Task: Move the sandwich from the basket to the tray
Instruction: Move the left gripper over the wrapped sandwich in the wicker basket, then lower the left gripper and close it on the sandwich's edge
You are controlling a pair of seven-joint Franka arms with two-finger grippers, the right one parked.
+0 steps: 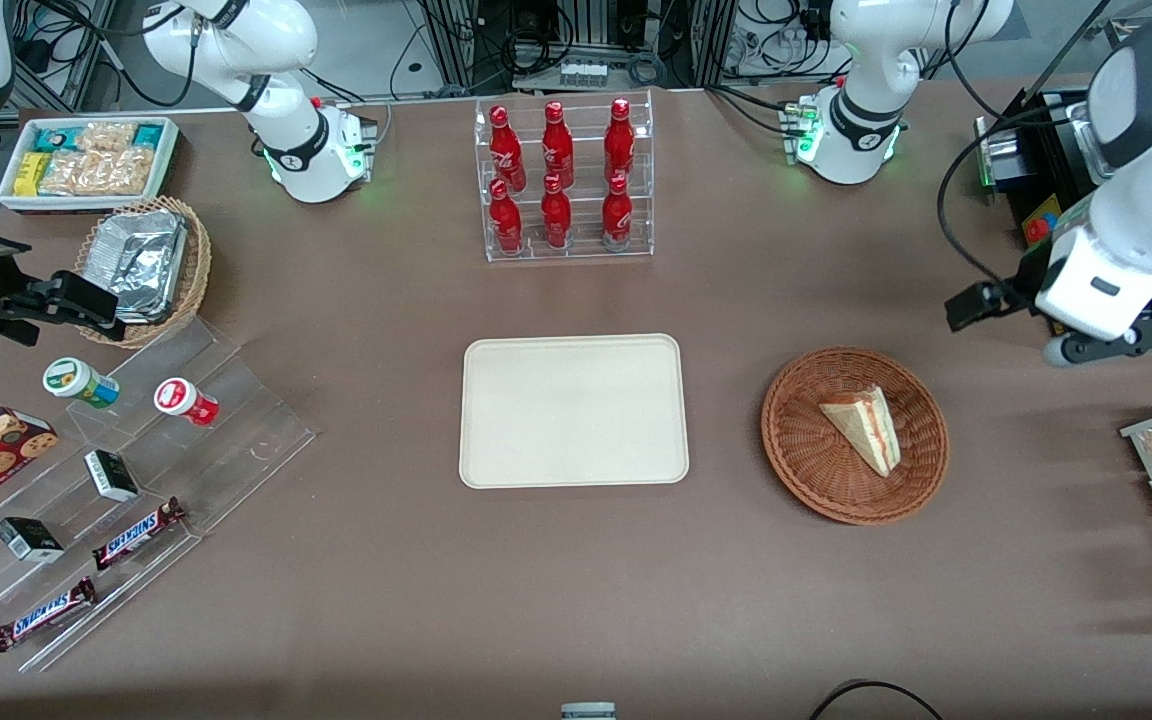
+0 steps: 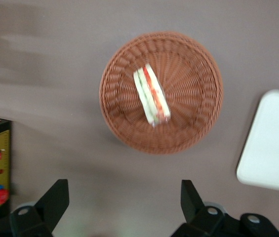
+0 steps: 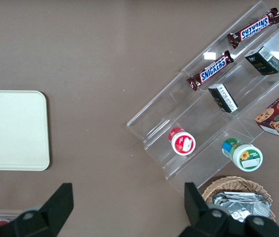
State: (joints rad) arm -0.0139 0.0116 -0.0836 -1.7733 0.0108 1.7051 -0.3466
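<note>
Hovering above one basket (image 2: pixel 161 93) holding one blurred sandwich (image 2: pixel 151 95), the pincer (image 2: pixel 124 205) gapes apart, fingers partly cut off; one tray (image 2: pixel 272 143) nearby.

Brown table (image 1: pixel 356 600), cable-strewn floor (image 1: pixel 456 40)

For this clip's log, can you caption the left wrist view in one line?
Open gripper hovers above the table, the sandwich lying in the basket, the tray empty beside it.
</note>
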